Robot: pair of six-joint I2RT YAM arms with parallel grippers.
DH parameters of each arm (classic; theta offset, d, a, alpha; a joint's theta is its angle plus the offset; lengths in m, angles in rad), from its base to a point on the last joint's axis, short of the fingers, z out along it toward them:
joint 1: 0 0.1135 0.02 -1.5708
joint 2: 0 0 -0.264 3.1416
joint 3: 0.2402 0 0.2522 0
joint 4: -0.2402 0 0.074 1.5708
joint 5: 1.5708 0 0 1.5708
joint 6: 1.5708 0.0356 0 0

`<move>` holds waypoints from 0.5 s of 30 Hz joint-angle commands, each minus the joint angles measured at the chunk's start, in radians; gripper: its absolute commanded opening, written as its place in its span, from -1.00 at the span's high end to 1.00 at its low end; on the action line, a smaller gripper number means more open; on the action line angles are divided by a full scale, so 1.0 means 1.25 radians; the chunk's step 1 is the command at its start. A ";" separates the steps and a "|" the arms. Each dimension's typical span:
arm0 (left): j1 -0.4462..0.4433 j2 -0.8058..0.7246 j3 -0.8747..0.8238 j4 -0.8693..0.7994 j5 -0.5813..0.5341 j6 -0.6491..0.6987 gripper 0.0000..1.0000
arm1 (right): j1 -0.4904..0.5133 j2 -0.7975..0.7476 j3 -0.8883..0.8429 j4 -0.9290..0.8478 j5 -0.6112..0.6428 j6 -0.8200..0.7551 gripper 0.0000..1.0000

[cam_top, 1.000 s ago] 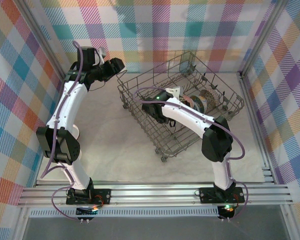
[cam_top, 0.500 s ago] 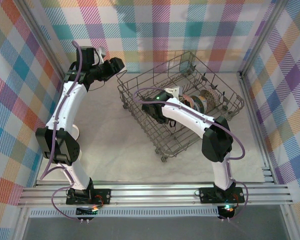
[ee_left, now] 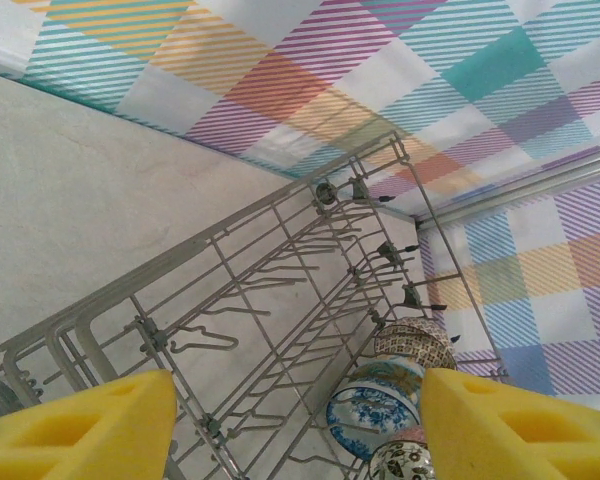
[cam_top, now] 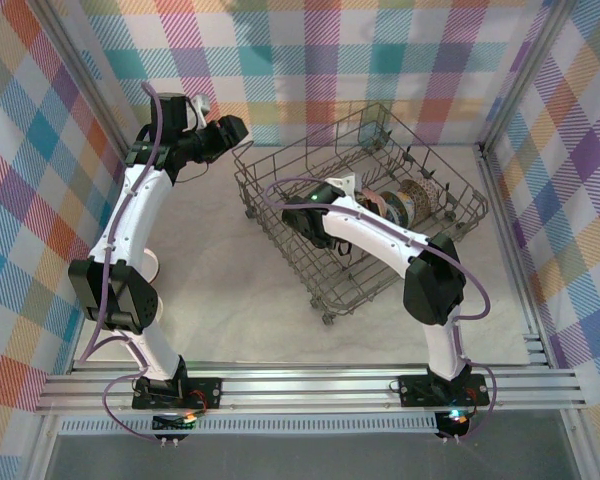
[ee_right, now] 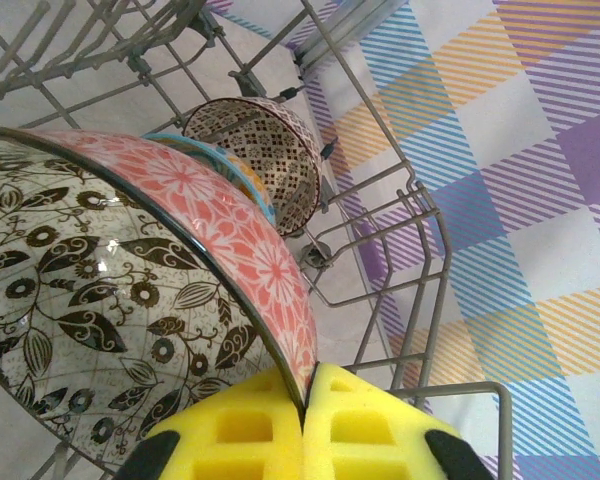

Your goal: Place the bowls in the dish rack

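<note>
Bowls (cam_top: 405, 200) stand on edge in one row inside the rack (cam_top: 420, 140), near its far right side. The rack is a grey wire basket with rows of upright tines, and it sits at an angle on the pale table (cam_top: 230, 290).

In the left wrist view the row is at the rack's far end. There is a brown bowl (ee_left: 415, 340) with a fine pattern, then a blue bowl (ee_left: 375, 405) with blue flowers on white. After it comes one more flowered bowl, cut by the picture's edge.

The right claw (ee_right: 305, 420) is closed on the rim of a red bowl (ee_right: 130, 290), with one yellow pad on each side of the rim. This bowl is coral red outside with white flowers, white inside with dark leaves, and it has a dark rim. It is inside the rack. I cannot tell if it rests on the tines. Behind it is a bowl with a teal rim, mostly hidden, and then the brown bowl (ee_right: 265, 150) near the rack's end wall.

The left claw (ee_left: 300, 440) is partly open and holds nothing. It hangs just beyond the rack's far left corner.
</note>
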 commanded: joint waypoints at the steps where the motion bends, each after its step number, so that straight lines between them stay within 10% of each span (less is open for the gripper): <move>1: 0.007 -0.023 -0.007 0.006 0.024 0.014 -0.32 | 0.055 0.055 -0.037 -0.193 0.039 -0.004 1.00; 15: 0.006 -0.018 -0.007 0.010 0.029 0.012 -0.32 | 0.062 0.043 -0.044 -0.193 0.047 -0.018 1.00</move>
